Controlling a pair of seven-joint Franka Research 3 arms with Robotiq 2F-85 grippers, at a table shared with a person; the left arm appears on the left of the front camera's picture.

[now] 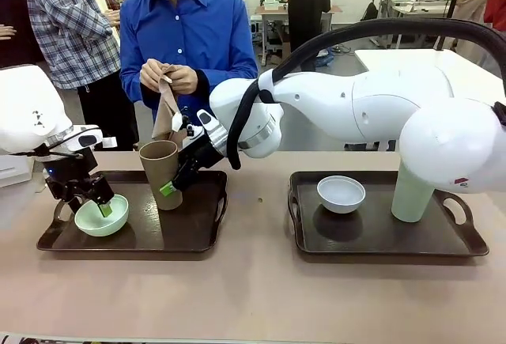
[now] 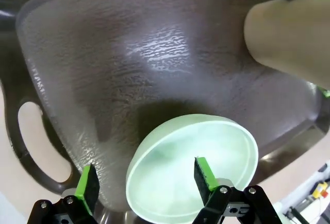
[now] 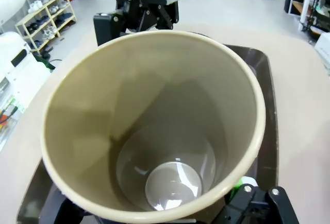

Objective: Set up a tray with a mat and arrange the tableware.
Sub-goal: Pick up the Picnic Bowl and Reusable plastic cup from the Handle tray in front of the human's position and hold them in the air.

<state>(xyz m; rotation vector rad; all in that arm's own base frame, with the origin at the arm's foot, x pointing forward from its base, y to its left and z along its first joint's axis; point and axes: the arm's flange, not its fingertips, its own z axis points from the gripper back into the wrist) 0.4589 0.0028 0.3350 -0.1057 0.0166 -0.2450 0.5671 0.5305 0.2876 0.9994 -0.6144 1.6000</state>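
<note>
Front view: the mint-green bowl point(image 1: 101, 216) sits in the left tray's point(image 1: 162, 237) near-left corner. The left gripper point(image 1: 95, 202) straddles its rim, jaws apart. The tan-brown cup point(image 1: 159, 170) stands mid-tray between the right gripper's point(image 1: 168, 189) wide fingers; I cannot tell if they clamp it.

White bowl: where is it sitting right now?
Front view: the white bowl sits on the right-hand tray, toward its left half, with the tall pale-green cup standing to its right.
</note>
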